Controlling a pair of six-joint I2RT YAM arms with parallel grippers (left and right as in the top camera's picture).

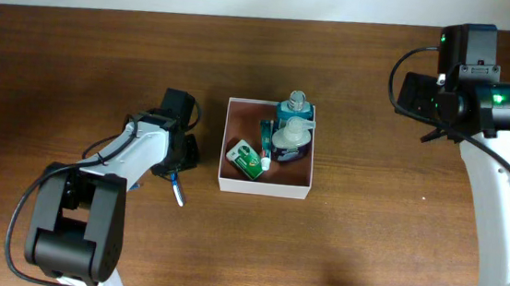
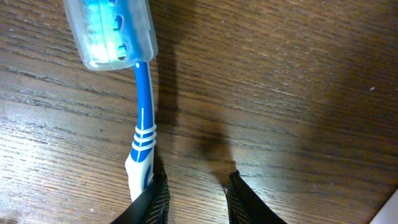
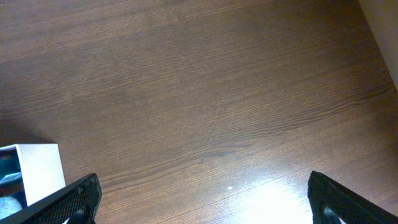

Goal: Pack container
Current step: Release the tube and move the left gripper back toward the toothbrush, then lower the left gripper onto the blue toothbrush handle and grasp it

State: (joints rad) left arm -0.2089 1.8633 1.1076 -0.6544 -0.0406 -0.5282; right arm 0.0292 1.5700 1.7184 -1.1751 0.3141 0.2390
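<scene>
1. Left gripper (image 2: pixel 196 200): hanging low over the bench (image 1: pixel 366 245), left of the container. Its jaws are standing narrowly apart and gripping nothing, with bare wood showing between them.

2. Toothbrush (image 2: pixel 142 127): blue and white, lying flat on the bench and pointing away from the left gripper. Its handle is running past the outer edge of one black fingertip (image 2: pixel 151 202) rather than sitting in the gap. A translucent blue cap (image 2: pixel 109 30) is covering the head at the far end.

3. Container (image 1: pixel 265 189): square and white-walled with a reddish-brown floor, sitting near the middle of the bench, just right of the left arm and well apart from the right one. One white corner is also showing at the lower left edge of the right wrist view.

4. Contents of the container:
- A green-and-white packet (image 1: pixel 246 157) is lying toward the left side.
- A pump bottle (image 1: pixel 290 142) of blue liquid is standing to its right.
- A teal bottle (image 1: pixel 296 104) with a clear cap is resting against the far wall.

5. Right gripper (image 3: pixel 203 208): hovering over bare wood to the right of the container. Its jaws are spread wide and holding nothing.
</scene>
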